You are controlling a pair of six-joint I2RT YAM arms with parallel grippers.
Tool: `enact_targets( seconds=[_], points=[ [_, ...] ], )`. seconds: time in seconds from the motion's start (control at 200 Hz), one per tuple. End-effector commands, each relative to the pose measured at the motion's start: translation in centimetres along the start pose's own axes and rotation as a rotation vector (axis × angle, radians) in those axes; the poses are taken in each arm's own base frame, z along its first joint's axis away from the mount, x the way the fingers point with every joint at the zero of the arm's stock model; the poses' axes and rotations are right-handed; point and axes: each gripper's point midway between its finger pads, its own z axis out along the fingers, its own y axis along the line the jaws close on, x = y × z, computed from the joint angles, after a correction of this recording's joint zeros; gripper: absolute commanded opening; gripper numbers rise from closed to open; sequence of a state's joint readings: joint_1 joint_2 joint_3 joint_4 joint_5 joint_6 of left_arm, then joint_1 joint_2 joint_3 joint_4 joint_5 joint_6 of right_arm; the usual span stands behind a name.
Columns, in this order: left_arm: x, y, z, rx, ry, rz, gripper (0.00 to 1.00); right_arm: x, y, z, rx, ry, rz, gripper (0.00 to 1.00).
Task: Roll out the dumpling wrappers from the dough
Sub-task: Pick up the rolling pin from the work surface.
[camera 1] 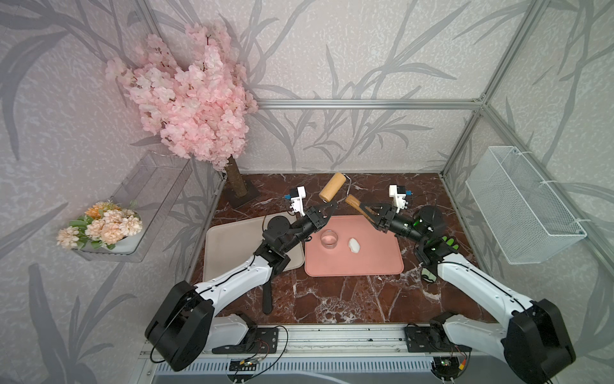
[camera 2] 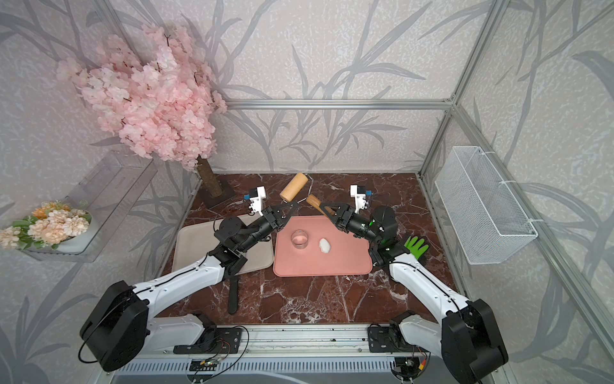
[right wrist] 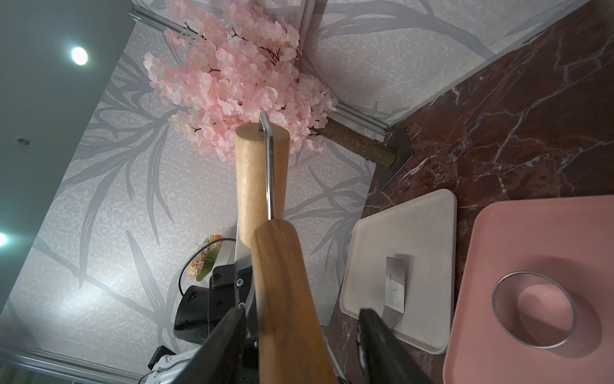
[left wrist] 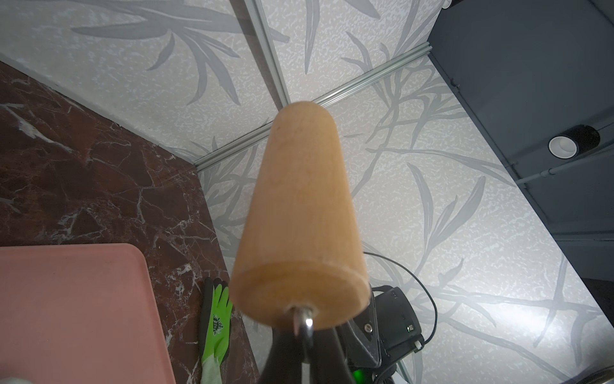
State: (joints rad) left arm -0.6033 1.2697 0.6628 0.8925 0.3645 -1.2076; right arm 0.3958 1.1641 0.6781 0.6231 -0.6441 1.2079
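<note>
The dough (camera 1: 354, 245) (camera 2: 325, 245) is a white oval lump lying on the pink mat (camera 1: 365, 262) (camera 2: 332, 266), beside a clear glass cup (camera 1: 329, 238) (camera 2: 299, 238) (right wrist: 535, 309). No dumpling wrappers are in view. A wooden roller (camera 1: 332, 191) (camera 2: 293, 191) (left wrist: 299, 216) (right wrist: 259, 179) hangs above the mat's far edge. My left gripper (camera 1: 332, 206) (camera 2: 294, 206) (left wrist: 305, 349) is shut on its metal wire frame by the drum. My right gripper (camera 1: 363, 207) (camera 2: 327, 210) (right wrist: 302, 314) straddles the darker handle (right wrist: 285, 299), jaws open with a gap on one side.
A beige tray (camera 1: 232, 246) (right wrist: 382, 249) left of the mat carries a metal scraper (right wrist: 395, 282) with a black handle (camera 1: 267, 296). A green glove (camera 1: 450, 241) (camera 2: 415, 246) (left wrist: 216, 319) lies to the mat's right. The blossom tree (camera 1: 189, 96) stands back left; a wire basket (camera 1: 521, 202) hangs on the right wall.
</note>
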Motion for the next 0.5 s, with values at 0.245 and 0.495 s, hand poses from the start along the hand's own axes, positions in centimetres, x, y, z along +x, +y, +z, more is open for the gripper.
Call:
enact_targets(
  seconds=[0.245, 0.495],
  points=[
    [-0.84, -2.09, 0.00, 0.079, -0.044, 0.019, 0.00, -0.24, 1.66, 0.31, -0.050, 0.004, -0.030, 0.60],
    [-0.80, -1.95, 0.00, 0.076, -0.048, 0.016, 0.00, -0.19, 1.57, 0.30, -0.046, 0.006, -0.025, 0.40]
  ],
)
